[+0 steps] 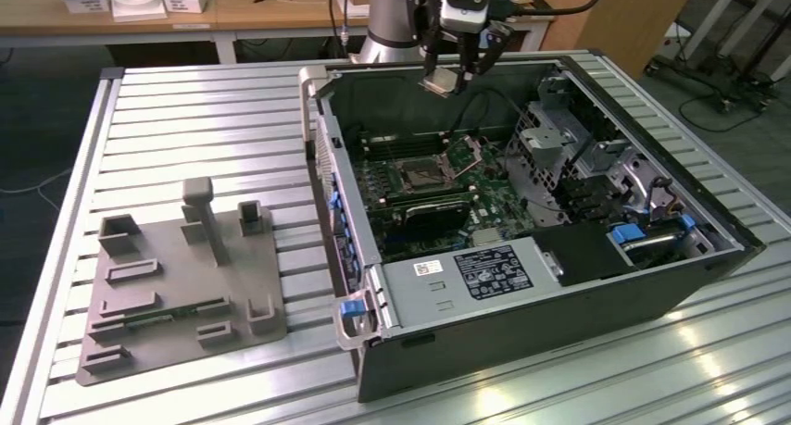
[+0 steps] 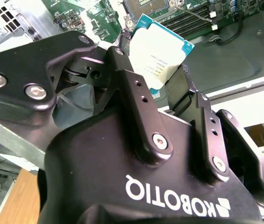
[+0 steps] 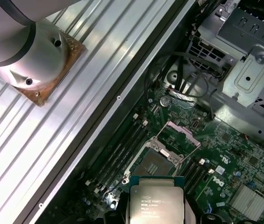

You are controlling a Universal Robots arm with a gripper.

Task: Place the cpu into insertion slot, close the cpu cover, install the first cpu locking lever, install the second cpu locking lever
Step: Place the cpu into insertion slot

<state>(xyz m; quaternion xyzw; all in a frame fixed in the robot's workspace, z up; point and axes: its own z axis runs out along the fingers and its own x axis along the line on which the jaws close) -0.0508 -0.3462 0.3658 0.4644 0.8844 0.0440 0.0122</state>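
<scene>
Two fingers (image 2: 139, 100) of the gripper (image 2: 157, 65) are clenched on the cpu (image 2: 162, 49), one on each opposite edge. In the second wrist view the chip's pale metal top faces the camera. In the exterior view we see the gripper (image 1: 455, 71) holding the cpu (image 1: 438, 83) in the air above the far end of the open computer case (image 1: 520, 337), well apart from the motherboard. In the first wrist view the cpu (image 3: 156, 200) hangs near the bare socket (image 3: 154, 164). The cpu cover (image 3: 182, 133) stands tilted open at the socket's edge. The case lies on a slatted table (image 1: 198, 119), with a grey fixture plate (image 1: 185, 286) toward the exterior view's left.
</scene>
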